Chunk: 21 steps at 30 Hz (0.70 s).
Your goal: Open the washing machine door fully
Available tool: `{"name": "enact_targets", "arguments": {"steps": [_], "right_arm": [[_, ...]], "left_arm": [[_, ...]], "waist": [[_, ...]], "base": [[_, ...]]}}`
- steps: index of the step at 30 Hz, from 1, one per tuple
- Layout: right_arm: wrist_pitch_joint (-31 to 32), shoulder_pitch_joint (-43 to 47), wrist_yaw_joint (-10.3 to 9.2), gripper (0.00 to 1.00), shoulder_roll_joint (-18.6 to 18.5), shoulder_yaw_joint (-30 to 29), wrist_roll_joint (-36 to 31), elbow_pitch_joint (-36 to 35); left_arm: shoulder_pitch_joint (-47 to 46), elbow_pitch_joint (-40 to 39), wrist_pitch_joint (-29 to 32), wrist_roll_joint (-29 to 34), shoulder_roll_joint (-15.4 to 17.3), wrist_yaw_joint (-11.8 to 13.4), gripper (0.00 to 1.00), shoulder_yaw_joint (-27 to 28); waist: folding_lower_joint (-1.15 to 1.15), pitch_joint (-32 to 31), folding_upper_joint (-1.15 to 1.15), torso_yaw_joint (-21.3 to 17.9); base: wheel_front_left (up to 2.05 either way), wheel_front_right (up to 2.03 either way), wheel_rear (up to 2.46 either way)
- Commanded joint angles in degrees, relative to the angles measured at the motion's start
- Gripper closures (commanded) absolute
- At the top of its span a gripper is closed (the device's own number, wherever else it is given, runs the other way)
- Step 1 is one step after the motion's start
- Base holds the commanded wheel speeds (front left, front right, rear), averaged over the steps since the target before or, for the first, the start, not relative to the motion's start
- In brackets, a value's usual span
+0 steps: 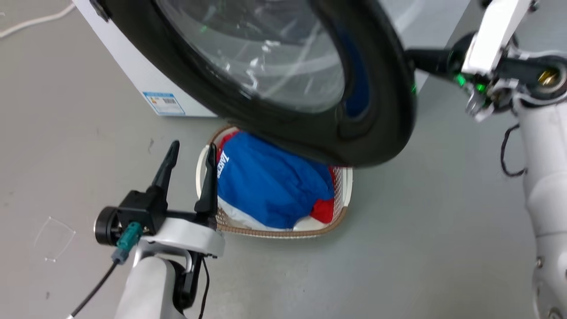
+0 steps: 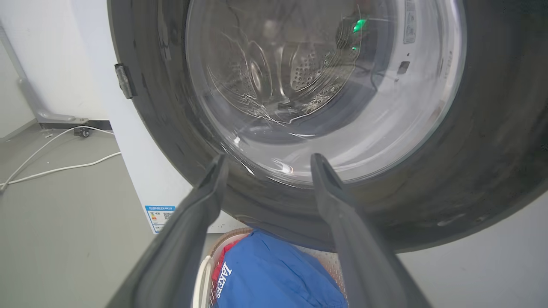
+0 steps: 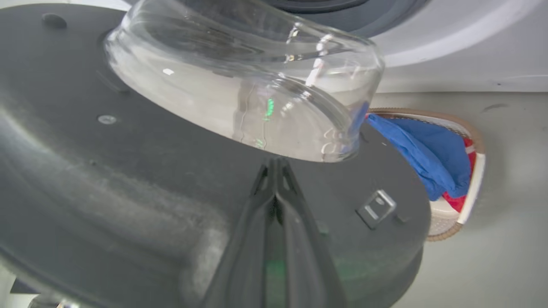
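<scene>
The washing machine door (image 1: pixel 381 110) is a big black ring around clear bulging glass (image 3: pixel 239 85), swung partly out from the white machine (image 1: pixel 133 66). My right gripper (image 3: pixel 276 166) is shut, its tips against the door's dark inner face (image 3: pixel 128 171) just below the glass bowl. In the head view its dark fingers (image 1: pixel 427 61) reach behind the door's right rim from the upper right. My left gripper (image 1: pixel 190 153) is open and holds nothing, low in front of the door's outer face (image 2: pixel 492 149). Its fingers (image 2: pixel 205 205) point toward the door's lower black rim.
A woven laundry basket (image 1: pixel 343 190) with blue and red clothes (image 1: pixel 270 181) sits on the grey floor under the door, close to my left gripper's right finger. A white cable (image 2: pixel 55 169) lies on the floor left of the machine. The door latch (image 3: pixel 376 207) shows near its free edge.
</scene>
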Motion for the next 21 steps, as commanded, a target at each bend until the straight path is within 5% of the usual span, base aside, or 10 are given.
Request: {"name": "enact_targets", "arguments": {"steps": [1,21], "right_arm": [[1.65,3.45,0.15,1.00,1.09,0.65,0.34,-1.35],[5.98,23.31,0.16,1.00,6.31,6.76,6.92,-11.91]], "left_arm": [[1.52,0.57,-0.14,-0.26,-0.10,0.32,0.00,-0.38],[8.56,3.12,-0.14,-0.10,-0.10,-0.37,0.00,-2.73]], "waist": [[0.00,-3.30,0.00,0.37],[0.00,-13.11,0.00,2.05]], "base": [[0.00,0.00,0.00],[0.00,0.00,0.00]]}}
